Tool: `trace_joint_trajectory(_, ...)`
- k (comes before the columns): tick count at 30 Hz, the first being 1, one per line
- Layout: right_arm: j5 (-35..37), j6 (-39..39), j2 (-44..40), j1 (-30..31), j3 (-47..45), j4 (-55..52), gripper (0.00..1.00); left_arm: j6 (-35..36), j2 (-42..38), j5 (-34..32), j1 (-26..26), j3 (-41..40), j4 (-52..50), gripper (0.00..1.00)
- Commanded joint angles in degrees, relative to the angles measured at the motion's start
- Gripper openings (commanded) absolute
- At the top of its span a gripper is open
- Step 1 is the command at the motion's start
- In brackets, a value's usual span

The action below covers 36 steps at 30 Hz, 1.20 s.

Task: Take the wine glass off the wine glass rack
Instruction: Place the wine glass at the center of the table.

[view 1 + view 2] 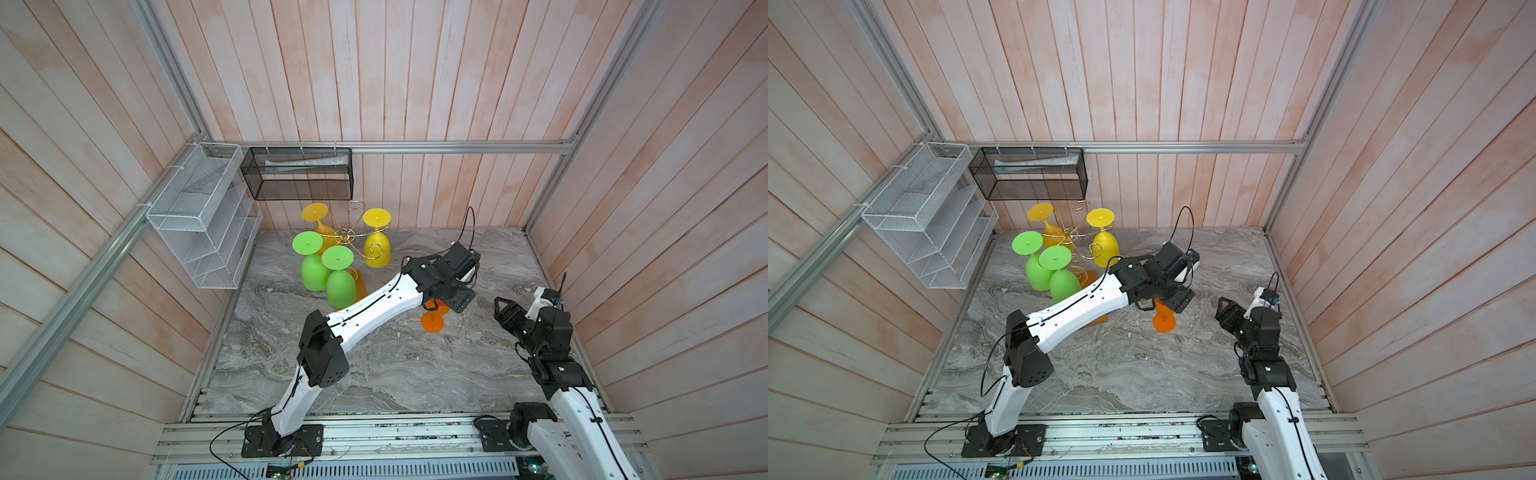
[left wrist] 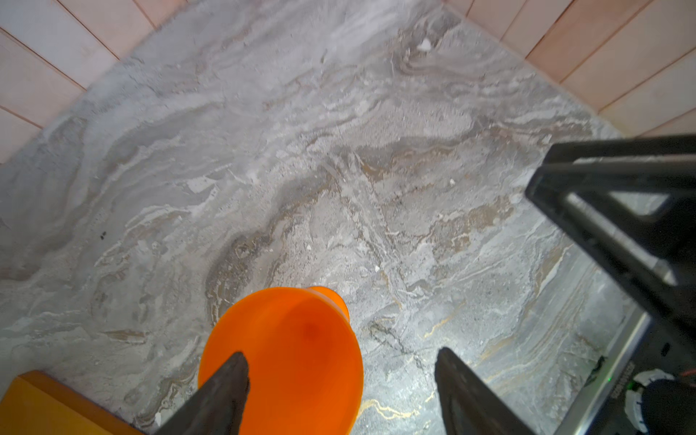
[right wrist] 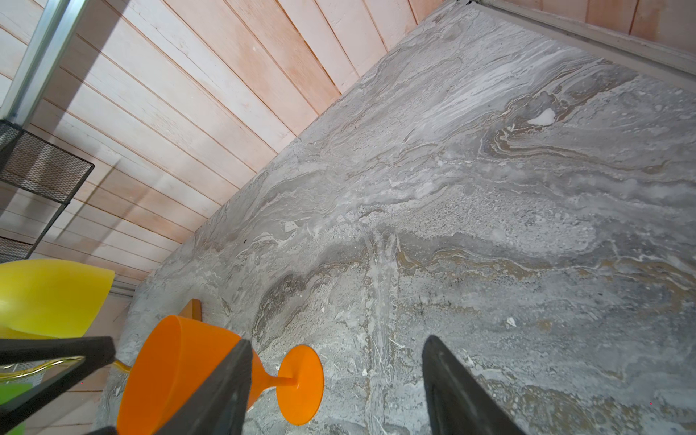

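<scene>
Left tool (image 2: 341,354) has its fingers (image 2: 226,391) spread apart and clamps nothing. 1 finger crosses in front of the rim of the orange wine glass (image 2: 286,350); I cannot tell whether it touches. Right tool (image 3: 337,339) is also spread and empty, near the glass on its right.

The wine glass is off the rack and stands upright on the worktop (image 1: 374,365), under the left tool in both top views. Its long axis runs up and down, with the mouth at the top and the round foot (image 1: 432,322) on the worktop.

The rack (image 1: 347,235) is thin gold wire on an amber wooden base (image 2: 45,406) and stands at the back left, near the glass. 2 green glasses (image 1: 313,274) and 2 yellow glasses (image 1: 377,249) hang upside down from its arms.

The worktop is grey marbled stone with brown veins and pale specks. Walls (image 1: 415,83) of pale pink planks close 3 sides, framed by aluminium rails (image 1: 415,147). A white wire shelf (image 1: 199,216) hangs on the left wall and a black mesh basket (image 1: 299,174) on the back wall. The pale tube in the basket carries print too small to read.
</scene>
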Motion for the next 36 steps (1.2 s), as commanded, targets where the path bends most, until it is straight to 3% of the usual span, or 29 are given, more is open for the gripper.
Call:
trace_joint_trajectory(1,0.47,-0.62,-0.54,1.18,1.08,-1.40,0.69,-0.35,-5.22,-1.48,-0.36,-2.49,5.47,0.82)
trace_joint_trajectory(10,4.57,-2.16,0.99,5.80,4.16,-1.44,0.69,-0.72,-12.67,-2.88,-0.74,-4.94,8.55,0.82)
trace_joint_trajectory(22,17.73,-7.92,13.95,25.93,19.10,3.02,0.69,-0.43,-21.86,-9.87,1.40,0.92,-0.01,0.83)
trace_joint_trajectory(28,16.81,-9.14,21.97,31.94,26.36,7.60,0.67,-1.87,-28.86,-12.18,5.69,-2.18,-1.16,0.83)
trace_joint_trajectory(36,8.28,-4.19,32.72,32.53,37.69,12.36,0.64,-4.17,-37.87,-14.80,11.78,-11.34,-2.43,0.82)
